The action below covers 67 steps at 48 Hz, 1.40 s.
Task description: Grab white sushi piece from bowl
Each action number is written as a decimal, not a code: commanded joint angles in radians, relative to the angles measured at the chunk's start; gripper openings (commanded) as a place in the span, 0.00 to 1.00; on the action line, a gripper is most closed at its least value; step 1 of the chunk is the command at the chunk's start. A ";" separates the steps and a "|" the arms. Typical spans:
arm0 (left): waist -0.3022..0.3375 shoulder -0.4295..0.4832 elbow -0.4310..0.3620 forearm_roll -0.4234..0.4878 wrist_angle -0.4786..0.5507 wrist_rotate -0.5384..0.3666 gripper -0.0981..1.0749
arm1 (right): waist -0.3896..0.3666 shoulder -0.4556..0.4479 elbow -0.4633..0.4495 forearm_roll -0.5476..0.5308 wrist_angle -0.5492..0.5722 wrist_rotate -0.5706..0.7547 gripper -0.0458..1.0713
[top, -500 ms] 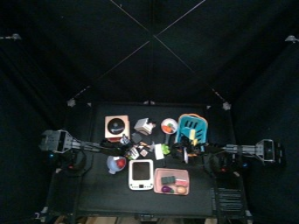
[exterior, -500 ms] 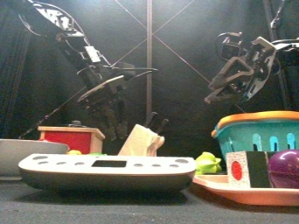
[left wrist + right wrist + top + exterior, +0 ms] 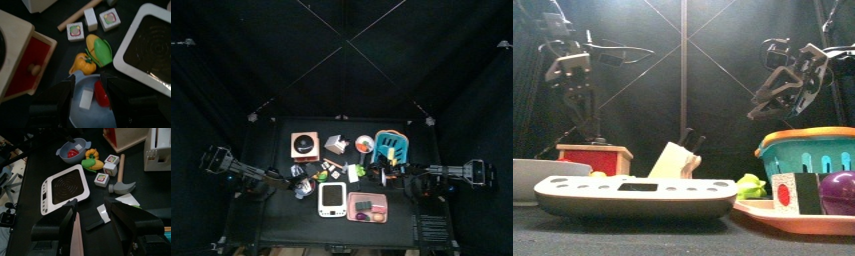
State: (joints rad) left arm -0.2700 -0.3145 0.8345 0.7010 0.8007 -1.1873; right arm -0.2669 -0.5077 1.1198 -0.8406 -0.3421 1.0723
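Observation:
The small blue bowl (image 3: 90,102) lies right under my left gripper (image 3: 93,97), whose jaws stand open on either side of it. Inside lie a white sushi piece (image 3: 85,100) and a red piece (image 3: 101,94). In the top view the left gripper (image 3: 299,173) hangs over the bowl, left of the white device (image 3: 333,198). The bowl also shows in the right wrist view (image 3: 72,150) and at the left edge of the front view (image 3: 543,170). My right gripper (image 3: 99,220) is open and empty, raised at the right (image 3: 787,85).
A red and wooden box (image 3: 305,145) stands at the back left and a teal basket (image 3: 392,148) at the back right. A pink tray (image 3: 369,207) with toy food is at the front right. Yellow and green toy food (image 3: 93,55) and small blocks (image 3: 75,32) lie beside the bowl.
The left arm has swung to the left and its gripper has come over the blue bowl. The right arm has not moved.

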 commanded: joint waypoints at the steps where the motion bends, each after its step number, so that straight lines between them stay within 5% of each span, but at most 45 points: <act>1: -0.020 -0.034 0.025 0.003 -0.002 0.000 0.78 | -0.005 -0.005 -0.011 0.005 -0.005 -0.002 0.78; 14: -0.031 -0.041 0.104 -0.011 -0.025 0.032 0.78 | -0.005 -0.002 -0.009 0.006 -0.005 -0.002 0.78; 67: -0.029 0.044 0.146 -0.069 -0.086 0.049 0.78 | -0.005 -0.002 -0.011 0.011 -0.005 -0.002 0.78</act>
State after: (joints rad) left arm -0.3007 -0.2823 0.9879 0.6274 0.7133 -1.1382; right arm -0.2669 -0.5047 1.1198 -0.8330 -0.3421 1.0723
